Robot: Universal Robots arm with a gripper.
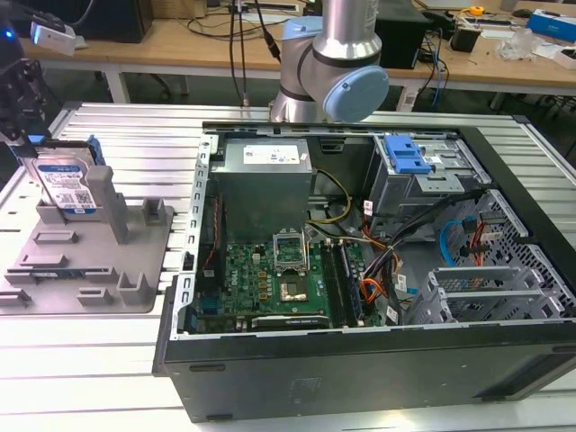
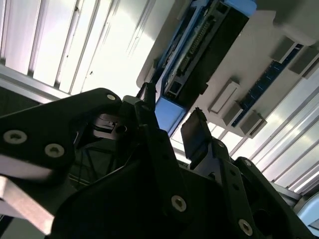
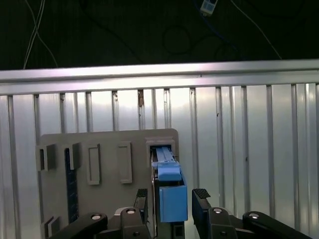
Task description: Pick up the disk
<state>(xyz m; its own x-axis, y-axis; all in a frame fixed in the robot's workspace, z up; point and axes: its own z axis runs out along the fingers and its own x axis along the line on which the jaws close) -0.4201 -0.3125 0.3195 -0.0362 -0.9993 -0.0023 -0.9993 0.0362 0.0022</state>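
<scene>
The disk (image 1: pixel 65 184), silver with a white-and-blue label and blue rails, stands upright on edge in the grey fixture (image 1: pixel 90 261) at the exterior view's left. My dark gripper (image 1: pixel 16 103) hangs just above and beside it at the frame's left edge. In the first wrist view the gripper (image 3: pixel 172 196) is open, and its fingertips (image 3: pixel 202 195) straddle the disk's blue rail (image 3: pixel 169 191) with small gaps on both sides. The second wrist view shows the same straddle: the gripper (image 2: pixel 170 115) has the blue rail (image 2: pixel 168 113) between its fingers, and the disk's connector edge (image 2: pixel 199 55) runs beyond them.
An open computer case (image 1: pixel 360 243) with motherboard, cables and a blue latch on a silver drive cage (image 1: pixel 405 155) lies to the exterior view's right of the fixture. The slatted aluminium table (image 1: pixel 117 126) ends in an edge (image 3: pixel 159 74) beyond the fixture (image 3: pixel 99 149).
</scene>
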